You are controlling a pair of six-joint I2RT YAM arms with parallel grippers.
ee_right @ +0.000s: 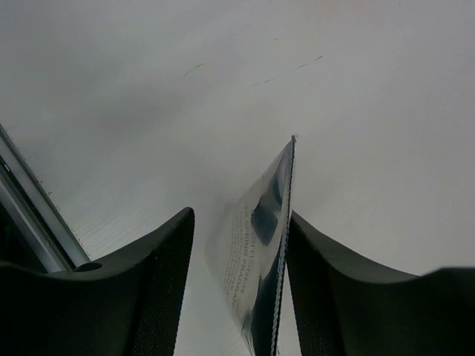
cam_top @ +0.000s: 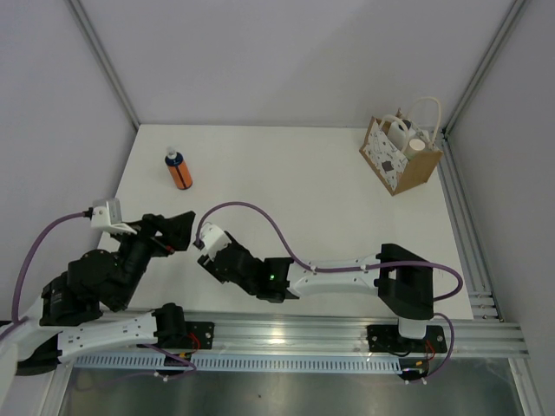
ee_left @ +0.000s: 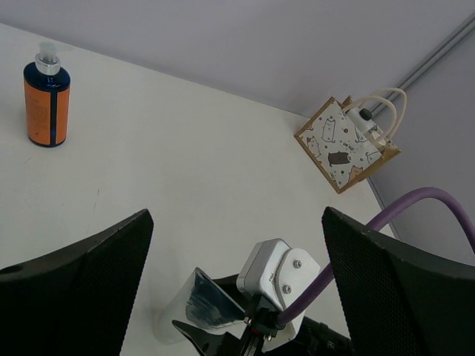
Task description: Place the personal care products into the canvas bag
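Observation:
The orange bottle with a dark label stands upright at the table's far left; it also shows in the left wrist view. The tan canvas bag stands at the far right corner, and the cream bottle sits inside it. My right gripper reaches left across the table. Its fingers straddle a silvery-white and blue squeeze tube that rests on the table, with a gap at the left finger. My left gripper is wide open and empty, just left of the right gripper.
The bag shows its white dotted panel and white looped handles. Grey walls enclose the table on three sides. An aluminium rail runs along the near edge. The right arm's purple cable loops over the table's middle.

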